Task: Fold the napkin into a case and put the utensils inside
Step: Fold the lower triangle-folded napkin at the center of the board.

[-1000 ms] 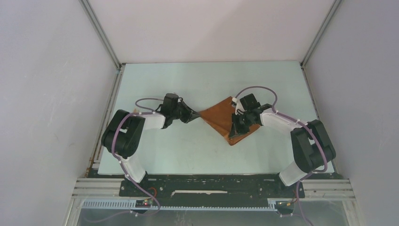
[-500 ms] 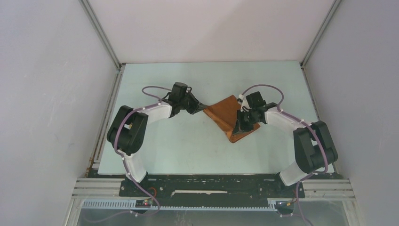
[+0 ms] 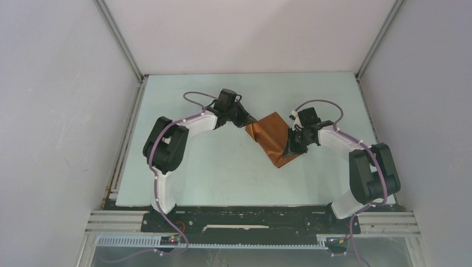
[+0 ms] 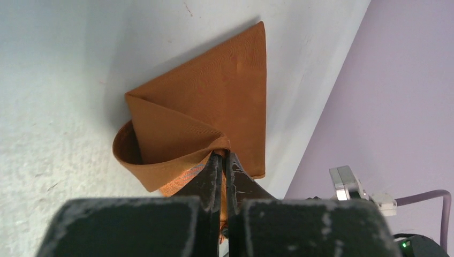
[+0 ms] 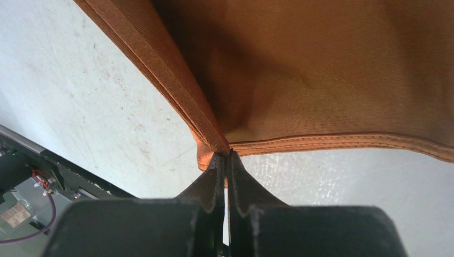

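Observation:
The rust-orange napkin lies partly folded on the table between both arms. My left gripper is shut on its left corner; in the left wrist view that corner curls over in a loop above the napkin and sits pinched at the left gripper. My right gripper is shut on the napkin's right side. In the right wrist view the hemmed edges of the napkin meet at the right gripper, which clamps that corner. No utensils are in view.
The pale table is walled by white panels on the left, back and right. A black rail with the arm bases runs along the near edge. The right arm's wrist shows in the left wrist view.
My left gripper has carried its corner of the napkin rightward and farther back, folding the cloth over itself. The right gripper shifted slightly right with its corner. The napkin looks narrower now.

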`<state>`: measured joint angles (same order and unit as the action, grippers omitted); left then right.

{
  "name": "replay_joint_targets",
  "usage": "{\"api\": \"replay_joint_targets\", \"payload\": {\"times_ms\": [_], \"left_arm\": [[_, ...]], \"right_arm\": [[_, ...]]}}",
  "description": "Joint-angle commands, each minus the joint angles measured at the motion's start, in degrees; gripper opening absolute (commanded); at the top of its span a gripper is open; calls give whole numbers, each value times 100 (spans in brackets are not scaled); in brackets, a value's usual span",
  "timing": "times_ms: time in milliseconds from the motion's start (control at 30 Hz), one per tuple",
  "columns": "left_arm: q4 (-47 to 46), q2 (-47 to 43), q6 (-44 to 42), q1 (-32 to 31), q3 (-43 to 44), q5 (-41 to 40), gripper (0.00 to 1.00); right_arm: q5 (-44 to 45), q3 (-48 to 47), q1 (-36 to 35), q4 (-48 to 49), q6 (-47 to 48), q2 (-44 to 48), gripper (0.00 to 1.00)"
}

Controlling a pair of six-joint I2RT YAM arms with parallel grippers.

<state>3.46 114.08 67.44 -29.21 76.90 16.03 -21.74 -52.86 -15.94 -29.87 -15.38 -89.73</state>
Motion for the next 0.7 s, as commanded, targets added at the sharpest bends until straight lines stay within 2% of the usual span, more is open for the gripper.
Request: {"api": "replay_joint_targets", "payload": {"times_ms": [0, 667], "left_arm": [[171, 268, -139, -38, 514, -153, 0], [418, 1080, -303, -84, 1385, 32, 0]], "right_arm": [[283, 49, 116, -142, -9, 41, 0], [405, 48, 232, 60, 97, -412, 0]]}}
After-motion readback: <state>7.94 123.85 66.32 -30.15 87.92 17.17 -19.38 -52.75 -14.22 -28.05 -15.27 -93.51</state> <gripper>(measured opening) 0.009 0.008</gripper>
